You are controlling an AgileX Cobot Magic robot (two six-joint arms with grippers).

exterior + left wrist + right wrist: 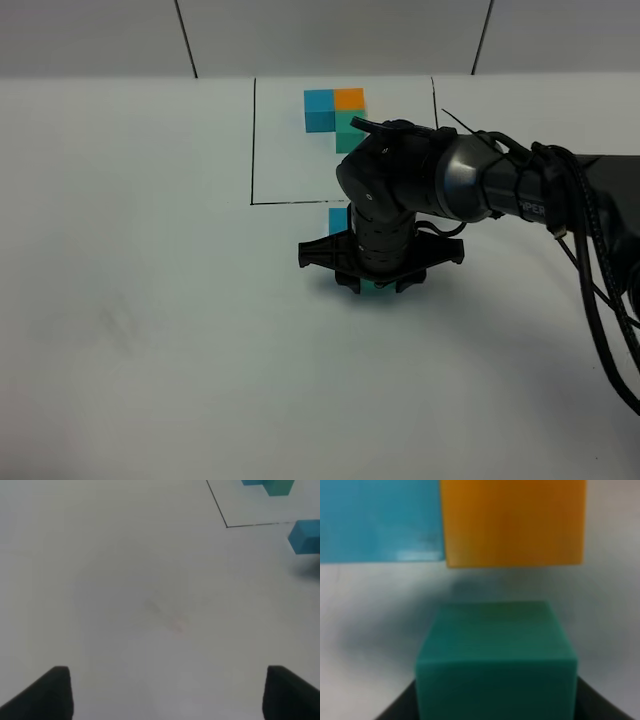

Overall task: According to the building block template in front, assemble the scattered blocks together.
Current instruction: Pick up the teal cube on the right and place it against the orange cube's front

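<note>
The building block template point(320, 110) is a black-lined frame at the far middle of the table holding a blue, an orange and a teal-green cube in an L. My right gripper point(375, 287) points down just in front of the frame, shut on the loose teal-green cube point(496, 660). In the right wrist view the loose orange cube point(512, 522) and the loose blue cube point(380, 520) sit side by side just beyond it, with a strip of table between. From above only the blue cube point(338, 219) shows; the arm hides the orange one. My left gripper point(170, 692) is open over bare table.
The right arm point(470, 180) and its cables reach in from the right edge, covering the frame's near right corner. The frame's near left corner point(226, 526) shows in the left wrist view. The table is plain white.
</note>
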